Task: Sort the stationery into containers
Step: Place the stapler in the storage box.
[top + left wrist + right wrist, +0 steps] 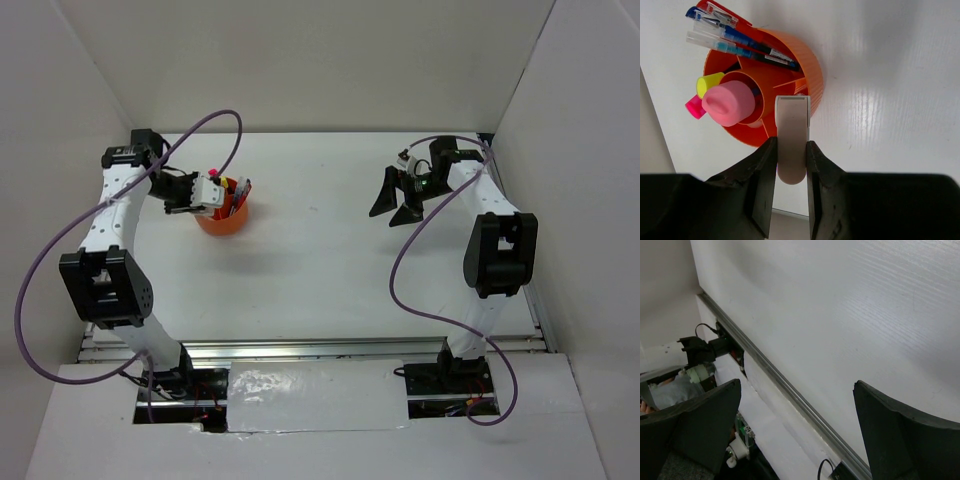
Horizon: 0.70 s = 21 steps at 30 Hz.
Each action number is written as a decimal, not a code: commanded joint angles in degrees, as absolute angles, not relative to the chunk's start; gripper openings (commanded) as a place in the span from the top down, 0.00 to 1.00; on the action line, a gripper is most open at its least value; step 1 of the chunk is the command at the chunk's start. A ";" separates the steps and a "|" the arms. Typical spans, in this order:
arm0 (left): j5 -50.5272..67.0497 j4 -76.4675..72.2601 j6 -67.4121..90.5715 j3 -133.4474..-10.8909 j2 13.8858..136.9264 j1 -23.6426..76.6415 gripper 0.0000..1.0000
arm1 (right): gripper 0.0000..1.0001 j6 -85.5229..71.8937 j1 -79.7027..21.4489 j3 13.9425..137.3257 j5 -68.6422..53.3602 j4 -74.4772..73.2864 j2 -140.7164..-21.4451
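The round orange tub [807, 75] stands at the table's back left, also in the top view [222, 220]. It holds blue pens [735, 40], a red pen [720, 11], a pink-capped glue stick [729, 102], a yellow highlighter [709, 83] and a pink highlighter [694, 107]. My left gripper [791, 150] is shut on a pale oblong eraser [792, 127], whose far end hangs over the tub's near rim. The gripper sits just left of the tub in the top view [205, 190]. My right gripper [397, 200] is open and empty above the back right of the table, and it also shows in its wrist view [797, 390].
White walls close in the table at the back and both sides. A metal rail [790, 390] runs along the table's near edge, with the arm bases and cables [450, 370] in front of it. No loose stationery shows on the tabletop [330, 260].
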<state>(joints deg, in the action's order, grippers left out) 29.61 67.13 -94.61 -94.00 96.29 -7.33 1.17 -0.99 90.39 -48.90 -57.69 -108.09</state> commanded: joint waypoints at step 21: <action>23.64 61.87 -100.55 -97.91 104.94 -4.40 0.91 | 0.01 2.37 -1.32 91.49 -49.04 -58.80 -108.63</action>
